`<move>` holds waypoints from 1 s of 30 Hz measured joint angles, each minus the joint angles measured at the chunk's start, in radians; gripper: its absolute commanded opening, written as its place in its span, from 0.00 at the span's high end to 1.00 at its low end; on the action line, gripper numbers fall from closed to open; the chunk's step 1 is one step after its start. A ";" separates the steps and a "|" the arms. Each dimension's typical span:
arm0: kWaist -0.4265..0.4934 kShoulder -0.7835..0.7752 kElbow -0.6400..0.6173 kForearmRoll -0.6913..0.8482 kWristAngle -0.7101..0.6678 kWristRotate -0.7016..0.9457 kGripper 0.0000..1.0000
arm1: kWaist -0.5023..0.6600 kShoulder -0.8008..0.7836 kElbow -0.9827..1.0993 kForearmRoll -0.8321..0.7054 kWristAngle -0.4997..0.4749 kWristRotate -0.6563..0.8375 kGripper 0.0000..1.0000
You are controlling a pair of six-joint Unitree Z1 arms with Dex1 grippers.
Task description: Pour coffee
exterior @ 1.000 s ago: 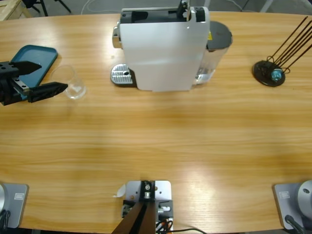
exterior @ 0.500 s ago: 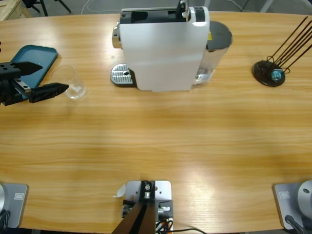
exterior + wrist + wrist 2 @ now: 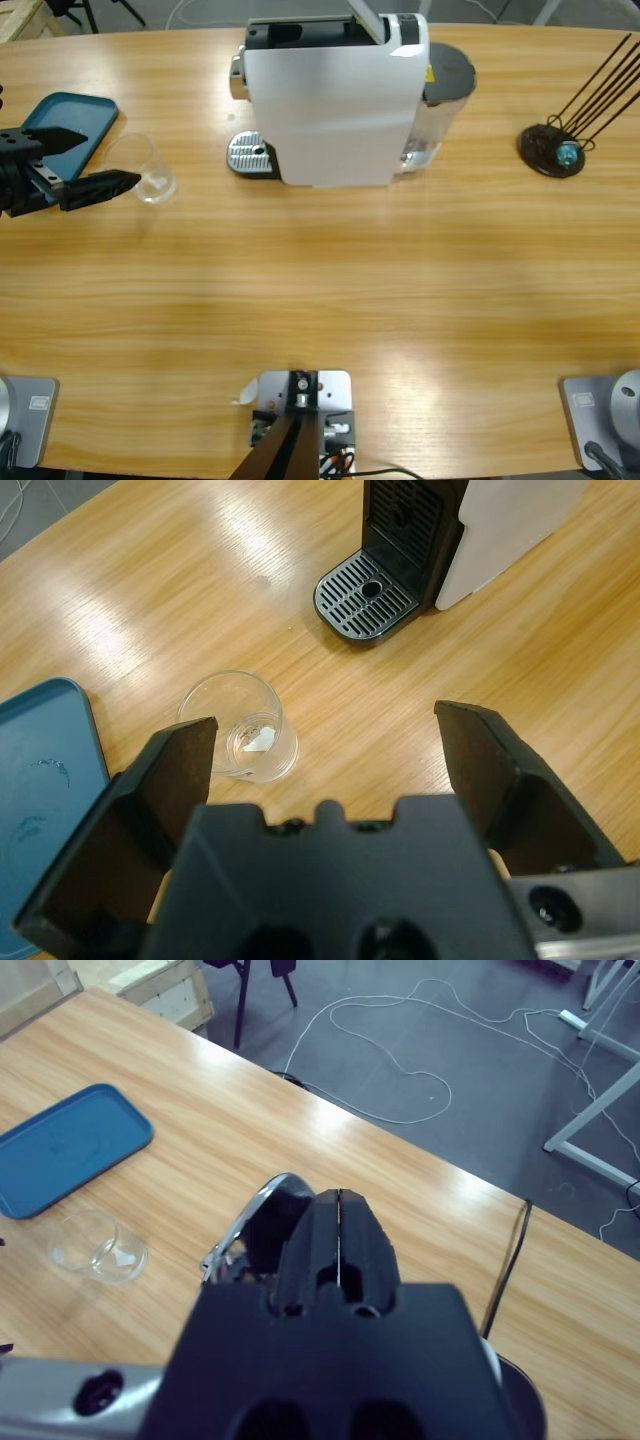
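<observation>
Your left pincer is spread wide just short of the empty glass cup, which stands on the counter between the blue tray and the coffee machine's drip tray. Centre the jaws round it before closing. The right pincer is clenched above the machine.

Grey floor beyond wooden table; white cable looped; wooden crate nearby.
</observation>
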 measured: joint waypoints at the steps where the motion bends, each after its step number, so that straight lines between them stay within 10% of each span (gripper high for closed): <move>1: 0.000 0.000 0.000 0.000 0.000 0.000 0.06 | 0.000 0.011 -0.002 -0.003 0.002 0.000 1.00; 30: 0.000 0.001 0.000 0.000 0.000 0.000 0.07 | 0.003 0.102 0.247 -0.365 0.083 0.117 1.00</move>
